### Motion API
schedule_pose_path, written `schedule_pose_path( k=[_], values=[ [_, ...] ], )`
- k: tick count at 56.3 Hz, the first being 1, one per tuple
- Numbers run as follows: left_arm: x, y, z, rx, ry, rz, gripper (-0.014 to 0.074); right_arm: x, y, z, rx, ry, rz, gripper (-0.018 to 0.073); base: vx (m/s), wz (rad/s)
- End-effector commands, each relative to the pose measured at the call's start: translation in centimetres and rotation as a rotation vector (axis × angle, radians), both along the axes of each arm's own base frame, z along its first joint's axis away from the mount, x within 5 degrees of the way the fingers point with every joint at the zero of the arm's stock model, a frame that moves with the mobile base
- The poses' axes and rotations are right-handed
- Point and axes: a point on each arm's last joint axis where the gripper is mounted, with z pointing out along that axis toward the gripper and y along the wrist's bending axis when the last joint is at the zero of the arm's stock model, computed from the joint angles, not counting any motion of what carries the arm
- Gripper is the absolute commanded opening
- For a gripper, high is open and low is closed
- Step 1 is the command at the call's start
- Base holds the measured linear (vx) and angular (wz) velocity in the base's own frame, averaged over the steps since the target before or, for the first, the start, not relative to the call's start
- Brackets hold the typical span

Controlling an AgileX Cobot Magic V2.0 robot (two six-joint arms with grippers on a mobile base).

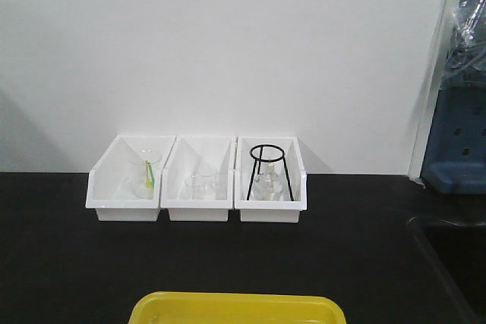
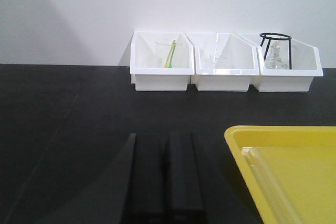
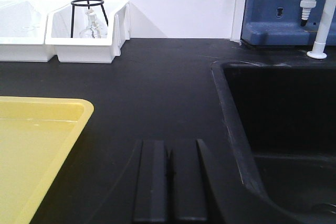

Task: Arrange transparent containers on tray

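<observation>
The yellow tray [image 1: 235, 303] lies at the near edge of the black counter, between the two arms. In the left wrist view the tray [image 2: 283, 129] is to the right of my left gripper [image 2: 165, 136], whose black fingers are pressed together, empty, low over the counter. In the right wrist view the tray [image 3: 47, 100] is to the left of my right gripper [image 3: 169, 142], also shut and empty. I see no clear test tubes for certain. Pale streaks [image 2: 262, 174] run along the tray's left inner wall, and I cannot tell what they are.
Three white open-front bins [image 1: 199, 206] stand against the back wall. They hold glassware: a beaker with a green-yellow stick [image 1: 149, 172], a clear vessel [image 1: 201, 184], and a black ring tripod [image 1: 267, 161] over a flask. A black sink [image 3: 273, 114] opens to the right, with a blue rack [image 3: 273, 9] behind it.
</observation>
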Motion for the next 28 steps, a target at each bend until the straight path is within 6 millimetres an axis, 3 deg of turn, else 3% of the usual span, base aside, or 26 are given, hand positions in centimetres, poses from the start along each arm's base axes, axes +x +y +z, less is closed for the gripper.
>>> schedule_pose_path(
  k=[1, 28],
  values=[
    [0.04, -0.07, -0.36, -0.017, -0.06, -0.006, -0.0003, 0.07, 0.09, 0.44, -0.006, -0.078, 0.011, -0.0011, 0.0, 0.0],
    [0.04, -0.07, -0.36, -0.017, -0.06, -0.006, -0.0003, 0.07, 0.09, 0.44, -0.006, -0.078, 0.011, -0.0011, 0.0, 0.0]
  ],
)
